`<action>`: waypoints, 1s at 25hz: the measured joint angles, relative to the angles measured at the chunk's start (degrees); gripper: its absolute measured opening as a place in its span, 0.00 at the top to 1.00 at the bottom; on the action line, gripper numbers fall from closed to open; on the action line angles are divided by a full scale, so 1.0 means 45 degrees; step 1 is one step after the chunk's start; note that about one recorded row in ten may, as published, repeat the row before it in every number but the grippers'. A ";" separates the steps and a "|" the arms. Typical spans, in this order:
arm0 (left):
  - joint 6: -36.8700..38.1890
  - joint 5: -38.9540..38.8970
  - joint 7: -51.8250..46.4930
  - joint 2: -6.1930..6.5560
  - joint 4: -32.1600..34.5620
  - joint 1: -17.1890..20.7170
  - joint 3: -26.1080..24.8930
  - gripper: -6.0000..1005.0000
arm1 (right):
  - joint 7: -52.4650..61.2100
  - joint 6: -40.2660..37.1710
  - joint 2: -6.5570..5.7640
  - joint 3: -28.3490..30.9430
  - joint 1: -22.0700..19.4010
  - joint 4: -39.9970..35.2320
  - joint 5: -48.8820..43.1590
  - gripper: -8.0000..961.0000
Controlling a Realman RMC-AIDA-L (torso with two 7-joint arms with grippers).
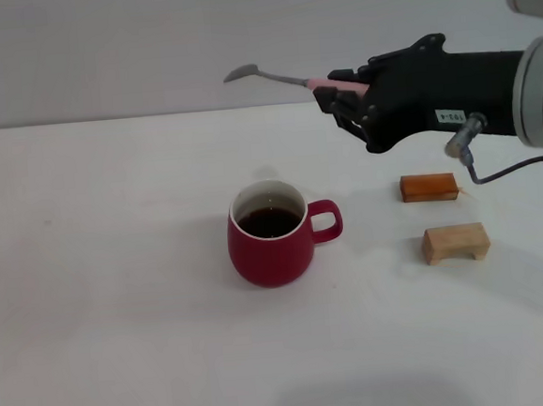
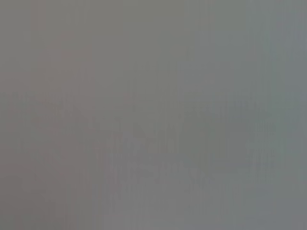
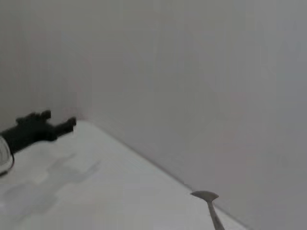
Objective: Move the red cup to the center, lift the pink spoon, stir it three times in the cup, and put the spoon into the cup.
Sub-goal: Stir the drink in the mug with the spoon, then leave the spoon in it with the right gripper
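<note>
Aloft, right end effector [image 1: 341, 99] grips pink spoon [image 1: 280, 77] — beyond red cup [image 1: 272, 234].

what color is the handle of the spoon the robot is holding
Pale pink, with a grey metal bowl and neck. The pink spoon shows best in the head view, held by the right gripper.
</note>
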 joint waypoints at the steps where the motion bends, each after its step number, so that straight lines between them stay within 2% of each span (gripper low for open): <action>1: -0.0004 -0.0001 0.0000 -0.0004 0.0001 -0.0007 0.0000 0.17 | 0.0176 0.0247 0.0003 0.0055 0.0159 0.0000 -0.0203 0.84; 6: -0.0010 0.0006 0.0001 -0.0005 0.0005 -0.0034 0.0000 0.17 | 0.1072 0.1678 0.0002 0.0222 0.1330 0.0010 -0.1255 0.84; 12: -0.0012 0.0010 0.0000 0.0004 0.0000 -0.0093 0.0000 0.17 | 0.1461 0.3497 0.0002 0.0951 0.2827 -0.0245 -0.1465 0.84; 25: -0.0011 0.0066 0.0001 0.0061 0.0009 -0.0194 0.0000 0.17 | 0.1714 0.5991 -0.0039 0.1785 0.5732 -0.2736 -0.1486 0.84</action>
